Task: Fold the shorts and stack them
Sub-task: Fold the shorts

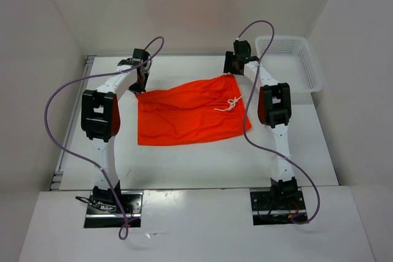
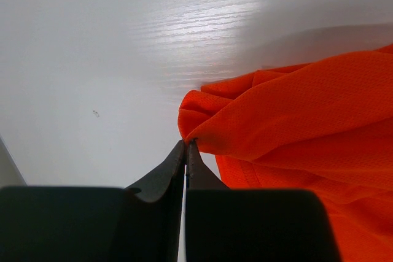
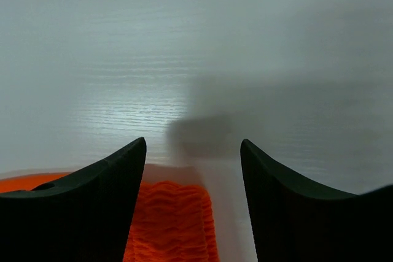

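Top external: shorts (image 1: 187,111) lie spread flat on the table (image 1: 184,170), between my two arms and toward the far half. The cord (image 1: 230,105) sits on top near the right side. A basket (image 1: 285,59) stands off the far right corner, apart from the cloth. Each arm reaches to one far corner of the shorts.

Left wrist: left pincer (image 2: 186,146) has its fingers together, with the corner of the orange cloth caught at the very tips. The cloth bunches and rises into the pinch, so I read this as a real hold, though a thin one.

Right wrist: right pincer (image 3: 193,145) has its fingers apart, nothing between them. The waistband (image 3: 175,219) lies just below and behind the tips, under the gap.

Step in hand, as I judge it: taking both far corners for the first fold. Left side taken, right side not yet.

Next move calls for:
- Drop the right tips onto the waistband edge and clamp.
- Lift both corners level, at the same pace.
- Carry the far edge over toward the near edge.
- Watch the left pinch, as so little cloth is held that it may slip.
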Motion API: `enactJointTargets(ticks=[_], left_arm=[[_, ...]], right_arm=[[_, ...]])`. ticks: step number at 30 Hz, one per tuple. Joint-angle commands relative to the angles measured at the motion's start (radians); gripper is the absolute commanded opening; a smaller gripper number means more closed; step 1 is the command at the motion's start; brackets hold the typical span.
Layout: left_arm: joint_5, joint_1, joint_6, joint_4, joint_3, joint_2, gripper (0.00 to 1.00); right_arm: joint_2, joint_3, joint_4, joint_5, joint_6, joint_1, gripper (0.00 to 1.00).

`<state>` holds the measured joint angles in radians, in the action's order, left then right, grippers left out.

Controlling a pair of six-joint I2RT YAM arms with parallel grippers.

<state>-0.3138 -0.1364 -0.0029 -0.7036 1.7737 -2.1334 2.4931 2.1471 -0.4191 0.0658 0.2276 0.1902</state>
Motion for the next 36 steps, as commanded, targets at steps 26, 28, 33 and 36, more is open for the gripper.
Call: enactJointTargets(ticks=[26,28,33,36], left_arm=[[-0.047,-0.014,0.003,-0.007,0.061,0.05,0.0],[-0.047,-0.014,0.003,-0.007,0.043,0.09,0.0],[-0.047,-0.014,0.003,-0.016,0.004,0.179,0.0],[-0.036,-0.014,0.003,-0.028,-0.045,0.251,0.0]], right_arm=[[-0.252,-0.105,-0.02,-0.212,-0.063,0.009,0.0],[-0.321,-0.128,-0.02,-0.233,-0.099,0.009,0.0],[-0.496,-0.307,0.04,-0.302,-0.221,0.0,0.0],[-0.604,-0.433,0.04,-0.365,-0.29,-0.023,0.0]])
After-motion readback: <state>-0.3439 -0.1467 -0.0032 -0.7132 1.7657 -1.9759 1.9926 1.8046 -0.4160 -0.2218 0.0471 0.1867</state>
